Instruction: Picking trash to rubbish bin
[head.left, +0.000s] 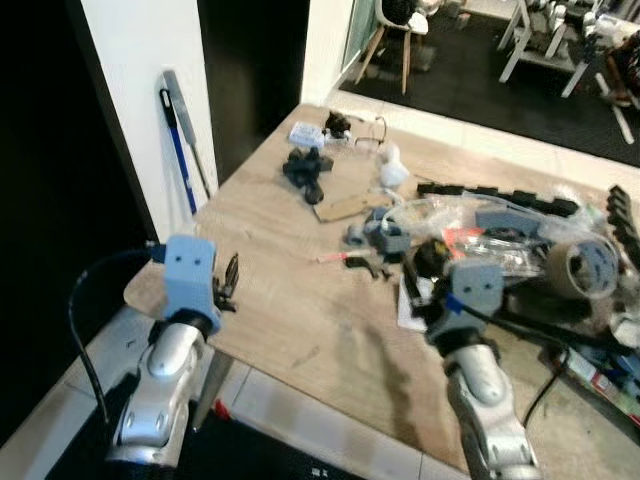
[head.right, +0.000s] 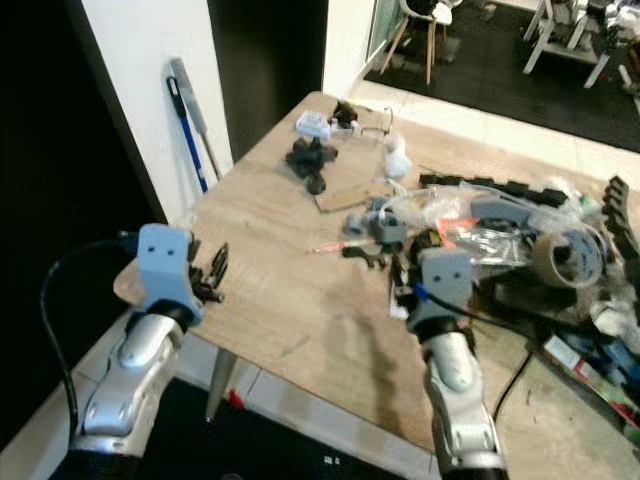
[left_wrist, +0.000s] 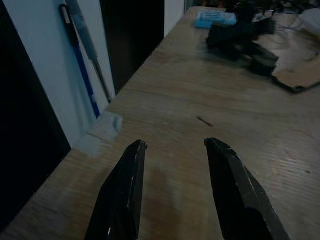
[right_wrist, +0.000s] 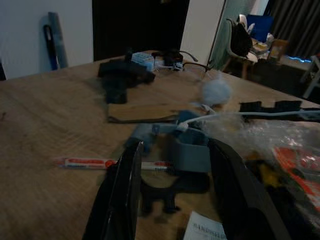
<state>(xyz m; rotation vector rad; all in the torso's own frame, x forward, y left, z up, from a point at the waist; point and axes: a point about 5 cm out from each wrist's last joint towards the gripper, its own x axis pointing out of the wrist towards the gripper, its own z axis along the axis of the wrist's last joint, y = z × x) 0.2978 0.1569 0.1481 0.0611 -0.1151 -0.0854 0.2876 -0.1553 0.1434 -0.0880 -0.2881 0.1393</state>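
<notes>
Just ahead of the right gripper (right_wrist: 172, 165), fingers apart, a thin red-and-white pen (right_wrist: 100, 163) flat on the table (head.left: 290, 300).

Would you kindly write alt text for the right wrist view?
The open right hand hovers low over a wooden table, aimed at a grey part and a red-and-white pen. Crumpled plastic lies beside them.

Both silver arms raised forward, left gripper (left_wrist: 175, 147) with its two black fingers spread apart, right gripper (right_wrist: 175, 147) also with fingers parted, holding nothing
</notes>
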